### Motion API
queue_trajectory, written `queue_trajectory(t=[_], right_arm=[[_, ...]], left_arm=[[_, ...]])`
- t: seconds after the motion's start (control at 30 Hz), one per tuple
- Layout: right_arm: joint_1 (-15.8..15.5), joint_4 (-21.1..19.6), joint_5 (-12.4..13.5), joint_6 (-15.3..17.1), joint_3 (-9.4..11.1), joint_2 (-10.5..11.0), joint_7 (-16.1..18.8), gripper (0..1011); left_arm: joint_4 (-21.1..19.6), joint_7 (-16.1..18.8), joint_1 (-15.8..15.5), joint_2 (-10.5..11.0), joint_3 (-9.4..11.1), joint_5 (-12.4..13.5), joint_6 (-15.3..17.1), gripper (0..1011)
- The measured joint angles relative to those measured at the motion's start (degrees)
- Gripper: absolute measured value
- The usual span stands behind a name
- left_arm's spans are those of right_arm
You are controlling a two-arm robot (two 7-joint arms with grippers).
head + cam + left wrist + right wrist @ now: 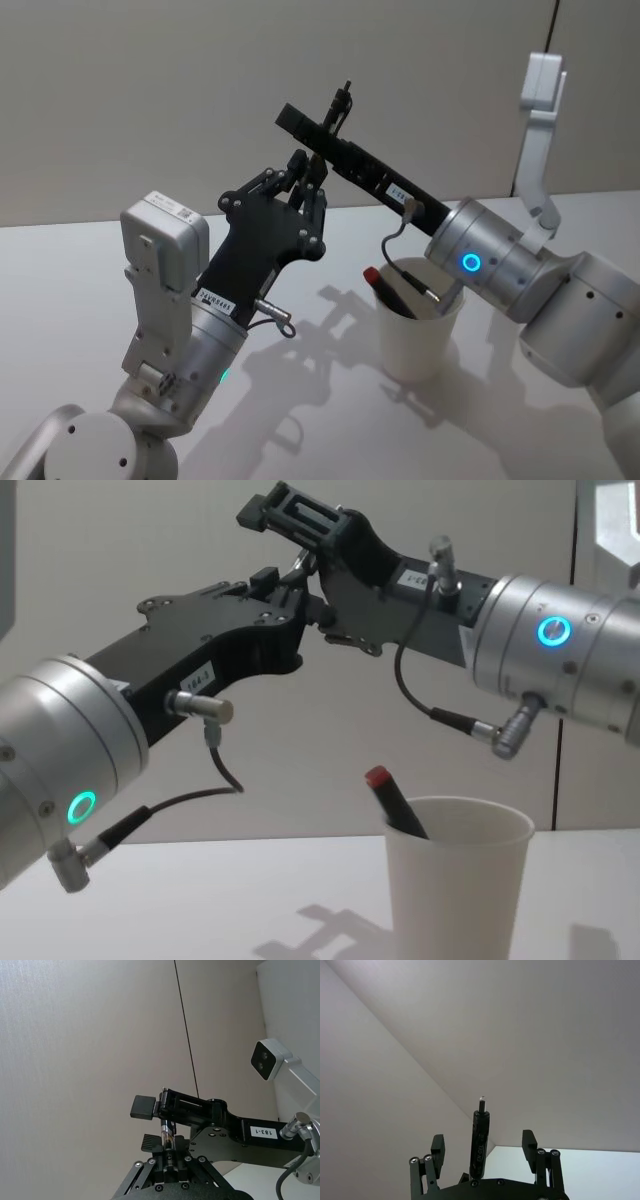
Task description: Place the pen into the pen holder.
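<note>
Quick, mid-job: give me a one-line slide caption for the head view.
Left gripper holds the slim black pen upright between the open jaws of the right gripper, higher than the white paper cup.

Our head cam sits highest & looks forward and down: the table [60, 290] lies under it, the arms rise from both lower corners, the paper cup [420, 340] is right of centre. The chest cam is lower, faces level across the table and is v. near, so it takes the same cup from the side. The left wrist cam looks along the left gripper [168, 1155] up to the wall [75, 1060], w/ the right gripper [150, 1125] close ahead. The right wrist cam looks along its own gripper, also upward at wall. All 4 views share the pen [480, 1140], where both grippers meet.
</note>
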Motion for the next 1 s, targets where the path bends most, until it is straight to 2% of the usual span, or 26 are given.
queue_trajectory(t=[0.17, 0.3, 0.4, 0.47, 0.5, 0.7, 0.73, 0.77, 0.8, 0.93, 1.0], right_arm=[[0.1, 0.2, 0.2, -0.1, -0.2, -0.1, 0.1, 907], [0.2, 0.3, 0.3, -0.2, -0.3, -0.2, 0.1, 764], [0.2, 0.4, 0.4, -0.2, -0.3, -0.3, 0.1, 707], [0.2, 0.4, 0.4, -0.2, -0.3, -0.3, 0.1, 603], [0.2, 0.4, 0.4, -0.2, -0.3, -0.3, 0.1, 603], [0.2, 0.5, 0.5, -0.2, -0.4, -0.3, 0.2, 396], [0.2, 0.5, 0.5, -0.2, -0.4, -0.3, 0.2, 387], [0.2, 0.5, 0.5, -0.3, -0.4, -0.3, 0.2, 314], [0.2, 0.5, 0.5, -0.3, -0.4, -0.3, 0.2, 314], [0.3, 0.5, 0.6, -0.3, -0.5, -0.4, 0.3, 177], [0.3, 0.6, 0.6, -0.3, -0.5, -0.4, 0.3, 165]], left_arm=[[0.0, 0.0, 0.0, 0.0, 0.0, 0.0, 0.0, 145], [0.0, 0.0, 0.0, 0.0, 0.0, 0.0, 0.0, 145], [0.0, 0.0, 0.0, 0.0, 0.0, 0.0, 0.0, 145], [0.0, 0.0, 0.0, 0.0, 0.0, 0.0, 0.0, 145], [0.0, 0.0, 0.0, 0.0, 0.0, 0.0, 0.0, 145], [0.0, 0.0, 0.0, 0.0, 0.0, 0.0, 0.0, 145], [0.0, 0.0, 0.0, 0.0, 0.0, 0.0, 0.0, 145], [0.0, 0.0, 0.0, 0.0, 0.0, 0.0, 0.0, 145], [0.0, 0.0, 0.0, 0.0, 0.0, 0.0, 0.0, 145], [0.0, 0.0, 0.0, 0.0, 0.0, 0.0, 0.0, 145], [0.0, 0.0, 0.0, 0.0, 0.0, 0.0, 0.0, 145]])
